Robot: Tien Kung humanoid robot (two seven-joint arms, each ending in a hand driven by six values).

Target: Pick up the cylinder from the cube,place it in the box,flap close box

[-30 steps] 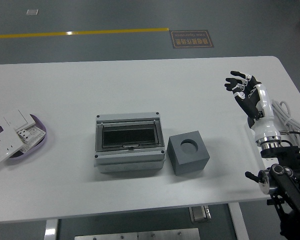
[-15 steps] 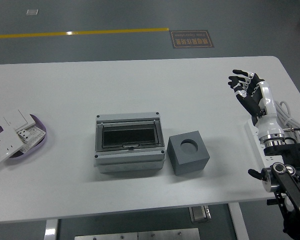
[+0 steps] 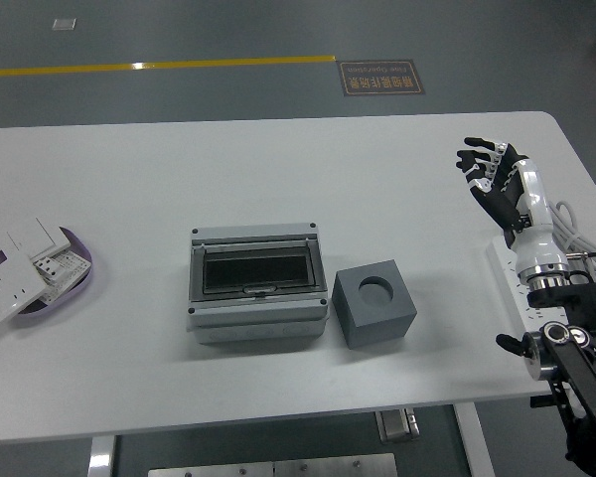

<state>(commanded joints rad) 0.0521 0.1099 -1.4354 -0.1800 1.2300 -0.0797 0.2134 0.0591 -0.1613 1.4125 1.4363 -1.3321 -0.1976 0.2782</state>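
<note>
Surface: a white rounded-corner table surface (image 3: 278, 169) spans the view, with grey floor beyond its far edge.

Box: a light grey rectangular plastic box with a dark see-through flap (image 3: 258, 283) sits near the middle of the surface. The flap lies flat over the top and the lid looks shut.

Cube: a dark grey cube with a round hole in its top face (image 3: 374, 304) stands just beside the box on its right, slightly turned, with a narrow gap between the two.

Cylinder: no cylinder stands on top of the cube. The round hole reads as an empty recess, and whether the cylinder lies inside the box behind the dark flap cannot be told.

Right hand: the black and white five-fingered right hand (image 3: 494, 179) is raised over the far right part of the surface, well apart from the cube and the box. Its fingers are spread and loosely bent, grasping nothing. The white forearm runs down to black joints at the lower right corner.

Cable: a white cable (image 3: 572, 231) loops along the right edge of the surface, next to the forearm.

Bowl: a shallow purple bowl (image 3: 87, 270) at the left edge holds white wall switches and socket plates (image 3: 20, 270), some overhanging its rim.

Floor: a yellow line (image 3: 159, 66) and a brown sign plate (image 3: 380, 77) lie on the grey floor.
</note>
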